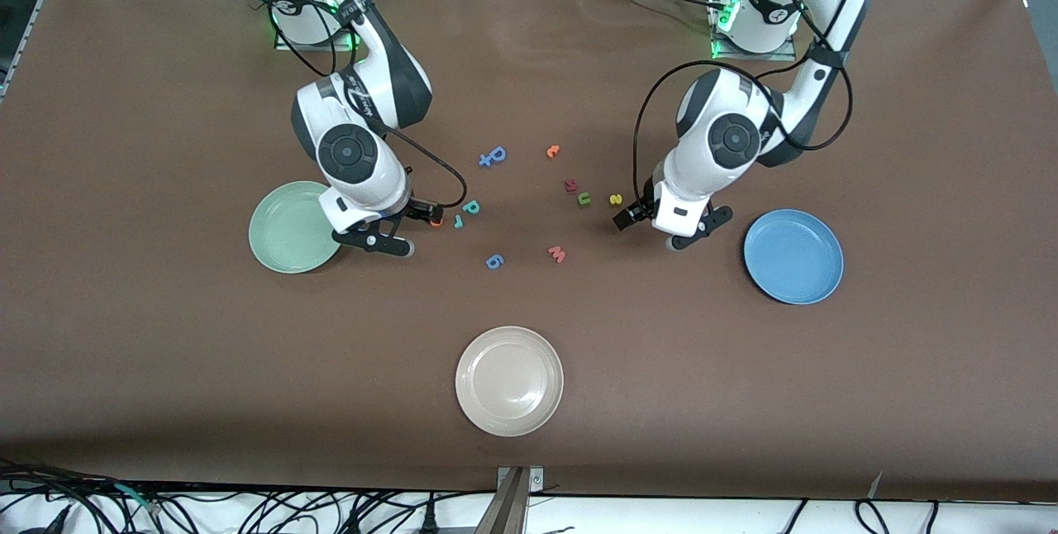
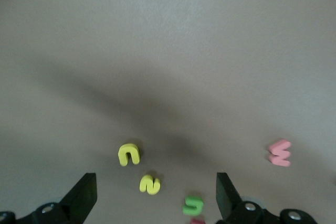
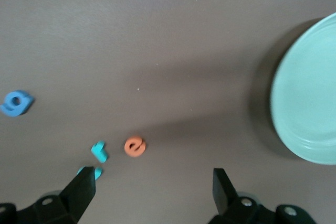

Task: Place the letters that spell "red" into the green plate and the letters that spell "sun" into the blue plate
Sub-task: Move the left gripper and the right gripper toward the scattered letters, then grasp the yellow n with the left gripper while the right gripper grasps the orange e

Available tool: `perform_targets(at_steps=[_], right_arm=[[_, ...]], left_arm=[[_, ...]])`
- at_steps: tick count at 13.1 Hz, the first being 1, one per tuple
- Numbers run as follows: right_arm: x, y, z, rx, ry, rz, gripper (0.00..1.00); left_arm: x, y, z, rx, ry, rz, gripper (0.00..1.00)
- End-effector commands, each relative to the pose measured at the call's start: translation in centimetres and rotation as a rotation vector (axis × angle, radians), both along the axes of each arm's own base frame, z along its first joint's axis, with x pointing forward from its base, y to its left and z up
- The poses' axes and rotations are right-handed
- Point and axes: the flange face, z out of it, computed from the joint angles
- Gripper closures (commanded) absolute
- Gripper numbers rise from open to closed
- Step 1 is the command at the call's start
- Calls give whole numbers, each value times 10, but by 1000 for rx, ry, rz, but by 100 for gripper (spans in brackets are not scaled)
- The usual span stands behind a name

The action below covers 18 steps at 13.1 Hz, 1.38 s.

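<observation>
My right gripper (image 1: 376, 242) (image 3: 153, 178) hangs open over the table between the green plate (image 1: 291, 228) (image 3: 310, 108) and its letters. Beside it lie the orange "e" (image 3: 135, 146), the small teal "r" (image 1: 459, 221) (image 3: 100, 151) and the teal "d" shape (image 1: 471, 207) (image 3: 97, 172), half hidden by one finger. My left gripper (image 1: 698, 230) (image 2: 155, 183) is open too, low over the table beside the blue plate (image 1: 793, 256). Between its fingers show the green "s" (image 1: 615, 199) (image 2: 149, 184) and two yellow letters. Both plates hold nothing.
A cream-white plate (image 1: 509, 381) lies nearest the front camera. Other letters are scattered mid-table: a salmon "w" (image 1: 557, 254) (image 2: 280, 152), a blue "g" (image 1: 494, 261) (image 3: 17, 103), blue letters (image 1: 493, 156), an orange "c" (image 1: 553, 151) and a dark red one (image 1: 570, 185).
</observation>
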Motion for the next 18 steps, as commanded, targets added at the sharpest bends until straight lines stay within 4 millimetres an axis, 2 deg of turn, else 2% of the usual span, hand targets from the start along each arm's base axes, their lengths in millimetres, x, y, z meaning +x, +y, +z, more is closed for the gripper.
perform_targets(at_steps=[1,4,7,10,11,13,16,18], right_arm=[[-32,-21,-14,52,-109,-49,1],[-55,-29,-42,94,-181,-60,1],[-65,0,-53,149,-238,-37,1],[-71,-1,-64,136,-222,-21,2],[-72,0,-69,132,-215,-15,9],[-85,20,-83,147,-233,28,13],[-85,21,-90,163,-264,61,13],[-81,13,-88,154,-271,105,13]], left_arm=[[-34,-9,-8,-8,-49,74,0],[-41,-19,-10,27,-67,102,0],[-44,-21,-28,167,-129,83,0],[-42,-18,-41,189,-125,87,0],[-43,-18,-44,189,-121,88,0],[-43,-18,-56,176,-123,93,0],[-46,-18,-64,179,-112,91,1],[-46,-18,-70,172,-113,93,6]])
